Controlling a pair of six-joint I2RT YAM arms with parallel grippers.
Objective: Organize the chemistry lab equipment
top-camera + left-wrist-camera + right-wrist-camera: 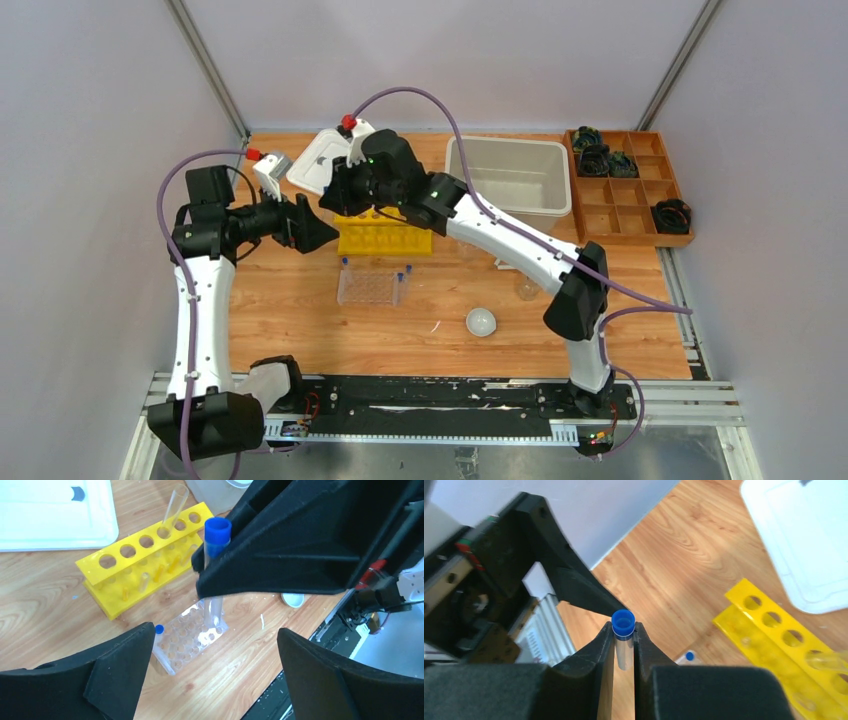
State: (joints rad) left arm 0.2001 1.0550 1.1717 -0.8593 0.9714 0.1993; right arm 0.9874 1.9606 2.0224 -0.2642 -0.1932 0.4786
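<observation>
right end effector (624, 641) tight around blue-capped tube (623, 621)

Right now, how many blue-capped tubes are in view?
4: one tube in the right gripper, one at the clear rack's left corner, two at its right corner.

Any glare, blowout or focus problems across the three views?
Top external: even light, sharp, only soft shadows. Left wrist: bright glare patches on the clear rack, and the left fingers read as flat black. Right wrist: the white tray is nearly blown out, the right fingers are soft up close, and the blue-capped tube is in focus.
</observation>
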